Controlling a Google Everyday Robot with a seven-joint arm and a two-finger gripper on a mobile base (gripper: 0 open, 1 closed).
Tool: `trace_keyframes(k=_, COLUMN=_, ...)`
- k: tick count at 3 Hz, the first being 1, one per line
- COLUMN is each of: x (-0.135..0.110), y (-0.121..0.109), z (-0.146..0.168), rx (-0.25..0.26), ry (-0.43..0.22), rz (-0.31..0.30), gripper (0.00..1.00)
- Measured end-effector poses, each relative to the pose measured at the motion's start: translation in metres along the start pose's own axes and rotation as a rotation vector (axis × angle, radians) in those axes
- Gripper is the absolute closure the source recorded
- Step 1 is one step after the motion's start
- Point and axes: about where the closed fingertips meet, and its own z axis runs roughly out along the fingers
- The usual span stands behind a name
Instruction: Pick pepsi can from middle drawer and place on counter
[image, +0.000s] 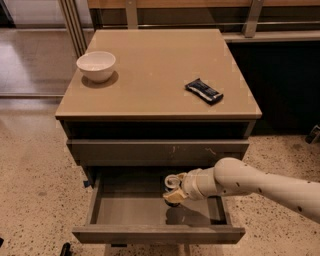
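Pepsi can (171, 183), silver rim, gripped by claw (173, 190) above shallow grey middle drawer (130, 211).

Counter (155, 70): we see a tan slab topping the grey-brown cabinet.
On it: a white bowl (96, 65) far left, a dark wrapper (204, 91) right, well apart.
Gripper (172, 190): we find it above the open middle drawer (125, 210).

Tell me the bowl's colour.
White bowl, camera view; gripper lifts the can out of the open drawer.
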Motion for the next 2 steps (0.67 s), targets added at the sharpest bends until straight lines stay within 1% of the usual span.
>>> trace_keyframes(k=1, x=0.0, y=0.0, z=0.0, rx=0.0, ry=0.0, rz=0.0, gripper=1.0)
trace_keyframes(k=2, x=-0.022, y=-0.002, z=-0.026, rx=-0.013, ry=-0.067, rz=0.04, gripper=1.0)
